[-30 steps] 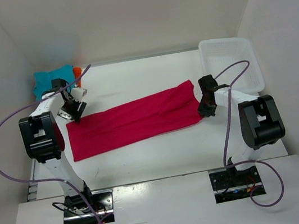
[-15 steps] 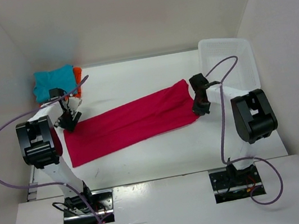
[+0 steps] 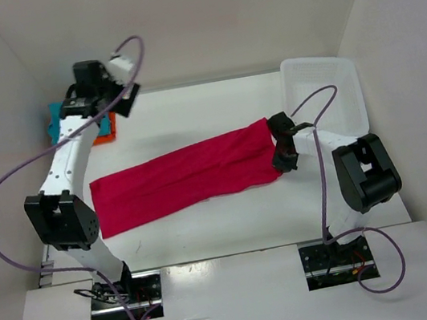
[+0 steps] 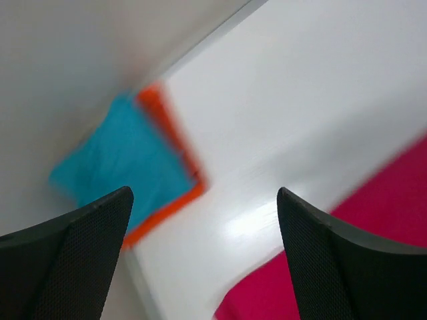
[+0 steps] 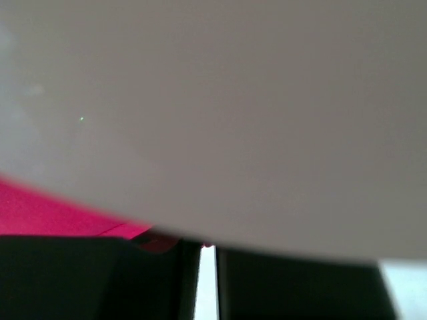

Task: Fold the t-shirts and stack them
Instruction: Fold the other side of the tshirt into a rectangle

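The pink-red t-shirt [image 3: 184, 177] lies on the table as a long strip folded lengthwise, from front left to mid right. My right gripper [image 3: 281, 157] sits low at its right end. In the right wrist view the jaws [image 5: 208, 280] stand almost together, with red cloth [image 5: 40, 213] at the tips. My left gripper [image 3: 119, 102] is raised at the back left, open and empty. It hangs over the teal t-shirt [image 3: 54, 120], which lies folded on the orange t-shirt [image 3: 107, 130]. The left wrist view shows its wide jaws [image 4: 203, 193], the teal [image 4: 120, 160], the orange edge [image 4: 167, 210] and the pink-red [image 4: 373, 227].
A white mesh basket [image 3: 317, 57] stands at the back right, beside the right arm. White walls close in the table on the left, back and right. The folded stack sits in the back left corner.
The left gripper rose from the pink-red shirt's left end and swung back over the stack, opening wide. The shirt's left end now lies flat. The right gripper shifted slightly left.
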Robot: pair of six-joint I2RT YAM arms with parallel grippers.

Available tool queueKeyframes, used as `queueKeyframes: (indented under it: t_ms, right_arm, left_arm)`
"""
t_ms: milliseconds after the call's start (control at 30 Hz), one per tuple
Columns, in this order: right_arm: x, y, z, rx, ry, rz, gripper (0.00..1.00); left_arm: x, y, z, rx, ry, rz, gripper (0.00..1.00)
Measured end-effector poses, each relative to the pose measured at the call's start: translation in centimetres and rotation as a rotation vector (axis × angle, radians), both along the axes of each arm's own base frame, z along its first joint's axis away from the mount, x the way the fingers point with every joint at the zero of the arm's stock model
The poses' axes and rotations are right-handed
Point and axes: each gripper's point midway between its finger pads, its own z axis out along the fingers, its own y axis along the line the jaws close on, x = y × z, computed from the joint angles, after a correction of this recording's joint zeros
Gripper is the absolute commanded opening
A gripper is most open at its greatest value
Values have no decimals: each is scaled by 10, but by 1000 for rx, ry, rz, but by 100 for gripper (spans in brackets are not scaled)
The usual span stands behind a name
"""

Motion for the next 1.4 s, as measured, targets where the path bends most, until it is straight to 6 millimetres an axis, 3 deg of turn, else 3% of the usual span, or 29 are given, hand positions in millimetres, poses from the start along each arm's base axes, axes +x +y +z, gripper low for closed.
queueKeyframes:
  t_ms: [33,100,167,200,267,367,467,600,867,1000,1200,1400]
  right_arm:
    - [0,0,0,-1,0,-1,27]
    - [0,-2,0,-14,1,-5,28]
    - [-3,-6,1,-33,11,-10,32]
    - [-5,-8,1,-44,20,-12,32]
    - [-7,-14,2,-58,33,-22,41]
    - [-8,-25,2,-74,47,-46,47]
    - [-9,-34,2,-84,56,-68,50]
    - [-10,-37,7,-92,52,-72,51]
    - [-8,-37,23,-80,3,-68,51]
    - [-8,-37,23,-80,5,-67,51]
    - [-8,-36,23,-77,6,-66,51]
    - [-8,-36,23,-77,6,-66,51]
  left_arm:
    - [0,-43,13,-24,-25,-123,94]
    - [-17,-138,15,-67,-19,-388,94]
    - [-49,-221,-17,-90,74,-610,94]
    - [-64,-252,-40,-87,134,-693,94]
    - [-92,-291,-91,-81,269,-793,94]
    - [-117,-305,-149,-74,441,-836,94]
    - [-122,-299,-172,-84,520,-808,93]
    - [-112,-302,-172,-126,526,-772,88]
    - [-84,-350,-175,-261,522,-767,78]
    - [-85,-369,-189,-273,545,-762,69]
    - [-87,-373,-208,-252,574,-720,60]
    - [-83,-369,-208,-276,581,-699,58]
